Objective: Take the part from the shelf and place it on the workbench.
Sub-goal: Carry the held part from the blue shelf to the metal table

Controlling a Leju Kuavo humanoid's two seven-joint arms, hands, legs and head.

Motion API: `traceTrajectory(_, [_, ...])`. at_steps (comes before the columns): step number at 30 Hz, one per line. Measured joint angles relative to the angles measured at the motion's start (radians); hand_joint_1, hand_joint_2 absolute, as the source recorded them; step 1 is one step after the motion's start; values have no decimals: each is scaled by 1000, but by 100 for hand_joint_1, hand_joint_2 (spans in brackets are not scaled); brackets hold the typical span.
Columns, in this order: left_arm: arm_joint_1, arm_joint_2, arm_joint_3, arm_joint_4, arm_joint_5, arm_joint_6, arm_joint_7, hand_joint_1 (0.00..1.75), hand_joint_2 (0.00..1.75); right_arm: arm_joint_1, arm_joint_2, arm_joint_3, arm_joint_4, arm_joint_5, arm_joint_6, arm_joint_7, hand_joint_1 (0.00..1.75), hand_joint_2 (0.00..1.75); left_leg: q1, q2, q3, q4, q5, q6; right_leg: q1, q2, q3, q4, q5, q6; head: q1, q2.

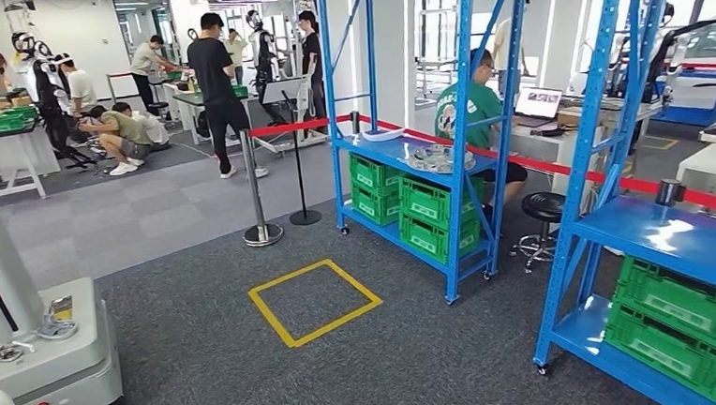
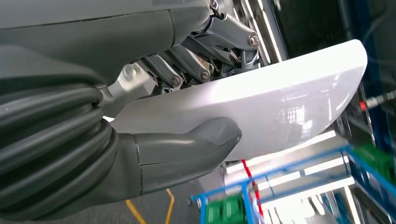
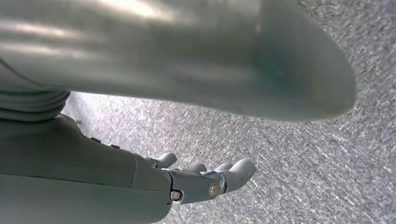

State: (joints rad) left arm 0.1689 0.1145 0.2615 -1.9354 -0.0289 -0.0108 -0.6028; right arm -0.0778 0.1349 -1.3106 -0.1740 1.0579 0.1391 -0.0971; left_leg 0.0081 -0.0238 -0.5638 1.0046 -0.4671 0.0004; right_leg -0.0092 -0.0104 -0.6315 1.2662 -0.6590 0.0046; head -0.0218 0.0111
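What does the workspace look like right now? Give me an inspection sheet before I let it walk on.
Surface: grey carpet floor with a yellow taped square; the workbench cannot be told apart.
Job's things: white curved part held in the left hand, thumb on one face, fingers on the other.
Clutter: green crates on the near blue shelf; more green crates on the right blue shelf.
Hands: left hand holds the part; right hand holds nothing, fingers extended over the carpet.
Cables: loose wires on the white machine base at left.
Surroundings: red belt barrier on posts; a person in green seated behind the shelf; several people farther back.
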Motion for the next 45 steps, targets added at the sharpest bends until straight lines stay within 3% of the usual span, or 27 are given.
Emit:
traceTrajectory(1, [1,0,10,-1,4,6,-2,175,175,2,1,1,0,0,-1,1,0,0,0,-10,-1,1,0,0,0,4,-20,38,-11,0,0,0])
traceTrajectory(2, [0,0,26,-3,8,19,-6,175,175,3,1,4,0,1,-1,3,0,0,0,-24,-3,4,0,0,0,5,-26,42,1,-1,0,0])
traceTrajectory(3, [-2,0,41,-3,11,35,-10,175,175,4,1,6,0,2,-1,5,0,0,0,-37,-4,8,-1,-2,-2,8,-15,12,29,-2,0,0])
traceTrajectory(5, [-17,0,80,-3,27,83,-25,175,175,4,3,10,0,1,-3,8,0,0,1,-70,-11,22,-7,-11,-7,46,39,-121,102,-3,0,0])
traceTrajectory(6, [-28,0,97,-3,40,104,-32,175,175,3,6,11,0,-2,-4,8,0,0,1,-84,-16,28,-9,-18,-9,65,59,-171,123,-5,0,0])
traceTrajectory(7, [-38,1,118,-3,55,126,-42,175,175,2,9,12,0,-7,-8,10,0,0,2,-96,-23,33,-10,-27,-8,80,72,-204,132,-8,-1,0])
traceTrajectory(9, [-47,4,163,-3,83,159,-58,175,175,0,15,12,0,-16,-16,21,0,0,7,-117,-32,31,-7,-42,-4,65,74,-208,129,-20,-1,0])
traceTrajectory(11, [-47,8,204,-3,102,187,-71,175,175,0,21,12,0,-15,-22,44,0,0,9,-92,-42,47,-17,-51,-3,39,77,-214,134,-37,-2,0])
traceTrajectory(14, [-43,15,251,-4,137,218,-80,175,175,6,23,12,0,-6,-26,79,0,0,7,-3,-107,192,-100,-58,1,-4,78,-220,136,-53,-3,0])
traceTrajectory(16, [-28,17,288,-5,171,226,-80,175,175,9,23,12,0,-3,-27,88,0,0,8,13,-148,287,-137,-62,4,-31,77,-220,133,-56,-3,0])
traceTrajectory(17, [-19,17,308,-7,189,225,-81,175,175,10,23,12,0,-2,-26,86,0,0,9,16,-145,288,-130,-63,5,-45,78,-220,132,-56,-3,0])
traceTrajectory(19, [-3,16,350,-19,229,214,-83,175,175,10,23,13,0,-1,-19,70,0,0,8,37,-88,190,-78,-60,7,-71,81,-220,129,-53,-3,0])
traceTrajectory(21, [11,8,398,-41,269,182,-83,175,175,11,24,15,0,3,-10,51,0,0,3,83,-22,73,-37,-50,10,-93,89,-219,122,-44,-3,0])
traceTrajectory(23, [19,-2,435,-58,281,151,-81,175,175,11,24,19,0,8,-4,40,0,0,-4,97,-6,34,-29,-35,11,-115,99,-222,117,-31,-2,0])
traceTrajectory(25, [23,-8,454,-66,272,140,-80,175,175,7,26,24,0,11,-2,37,0,0,-5,68,-7,26,-23,-22,8,-128,109,-225,113,-18,-1,0])
traceTrajectory(27, [22,-11,467,-72,265,138,-80,175,175,5,27,28,0,12,-1,36,0,0,1,42,-1,15,-14,-9,5,-78,101,-190,85,-7,0,0])
traceTrajectory(29, [19,-15,472,-74,260,137,-80,175,175,7,28,31,0,12,-2,30,0,0,3,18,0,12,-8,-1,2,-9,48,-78,24,-2,1,0])
traceTrajectory(31, [19,-21,473,-75,252,137,-80,175,175,10,29,32,0,12,0,7,0,0,2,-11,-3,13,-7,2,2,10,-13,36,-15,0,2,0])
traceTrajectory(32, [19,-23,474,-75,250,138,-78,175,175,11,29,33,0,13,2,-10,0,0,2,-26,-4,14,-7,2,2,11,-24,49,-6,-1,2,0])
traceTrajectory(33, [19,-26,474,-75,248,138,-76,175,175,12,29,34,0,13,5,-26,0,0,2,-41,-4,16,-7,1,2,13,-15,19,24,-2,3,0])
traceTrajectory(34, [19,-28,474,-74,247,138,-72,175,175,11,29,35,0,14,9,-40,0,0,2,-55,-4,18,-7,0,2,22,12,-45,66,-6,3,0])
traceTrajectory(36, [18,-30,474,-73,245,137,-63,175,175,9,25,38,0,16,16,-52,0,0,3,-79,-5,22,-8,-7,4,58,67,-178,126,-13,4,0])
traceTrajectory(38, [15,-30,472,-69,239,136,-58,175,175,5,22,39,0,19,19,-54,0,0,4,-99,-12,22,-6,-20,9,74,86,-229,140,-19,4,0])
traceTrajectory(40, [14,-30,470,-66,234,136,-55,175,175,-1,22,41,0,20,19,-53,0,0,6,-113,-19,16,-1,-33,11,52,89,-237,146,-30,4,0])
traceTrajectory(42, [13,-27,469,-63,229,137,-55,175,175,-2,23,43,0,17,19,-53,0,0,6,-74,-33,40,-17,-40,7,27,95,-251,154,-44,3,0])
traceTrajectory(44, [7,-19,461,-57,228,139,-45,175,175,1,23,43,0,8,15,-47,0,0,6,-10,-77,136,-74,-47,6,0,97,-259,157,-53,2,0])
traceTrajectory(45, [3,-12,455,-52,231,141,-36,175,175,2,23,43,0,3,13,-39,0,0,8,6,-108,202,-107,-52,7,-15,97,-259,156,-55,2,0])
